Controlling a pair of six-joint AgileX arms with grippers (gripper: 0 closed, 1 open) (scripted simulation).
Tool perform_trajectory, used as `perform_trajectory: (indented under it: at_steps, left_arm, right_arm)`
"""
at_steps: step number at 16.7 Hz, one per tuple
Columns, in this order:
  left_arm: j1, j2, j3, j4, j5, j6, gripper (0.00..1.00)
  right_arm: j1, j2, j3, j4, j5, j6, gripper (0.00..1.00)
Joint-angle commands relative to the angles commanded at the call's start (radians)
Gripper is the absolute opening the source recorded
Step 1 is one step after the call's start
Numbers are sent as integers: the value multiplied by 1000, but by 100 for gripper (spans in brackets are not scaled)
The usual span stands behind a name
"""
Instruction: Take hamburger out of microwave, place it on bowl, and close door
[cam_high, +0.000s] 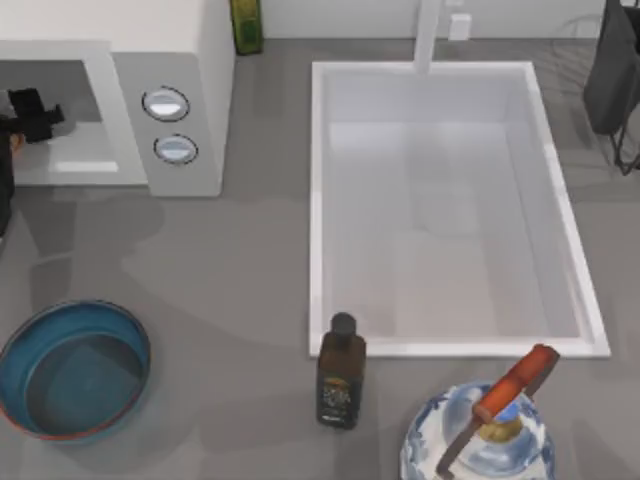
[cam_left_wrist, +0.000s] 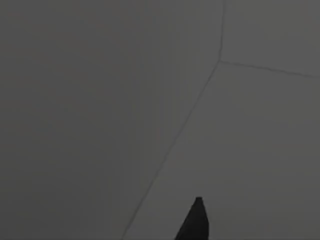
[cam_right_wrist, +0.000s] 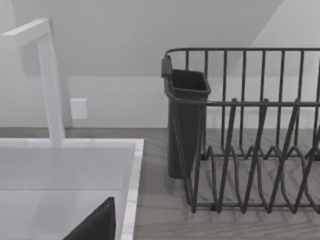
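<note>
left gripper (cam_high: 30, 112) apparently inside microwave (cam_high: 180, 60) cavity, walls close around, open counter toward bowl (cam_high: 75, 368)

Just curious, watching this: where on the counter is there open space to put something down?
Bare counter lies between the microwave, the bowl and the sink. It is crowded near the dark bottle and the kettle. The left pincer is inside the microwave.

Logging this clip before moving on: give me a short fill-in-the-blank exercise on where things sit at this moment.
1. The left gripper is inside the ____.
2. The bowl near the table's left front corner holds ____.
3. The dark bottle stands in front of the white ____.
4. The kettle has a ____ handle.

Missing words: microwave; nothing; sink; red
</note>
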Motion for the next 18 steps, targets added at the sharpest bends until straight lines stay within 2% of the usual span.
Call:
perform_trajectory:
  at_steps: [4,14,18]
  left_arm:
    - [16,-32,-106,80,15,4,0]
    - [102,-213,-737,509,95,28,0]
    - [122,-258,-865,610,114,34,0]
  right_arm:
    - [0,0,0,0,0,0,100]
    - [0,0,0,0,0,0,100]
    - [0,0,0,0,0,0,100]
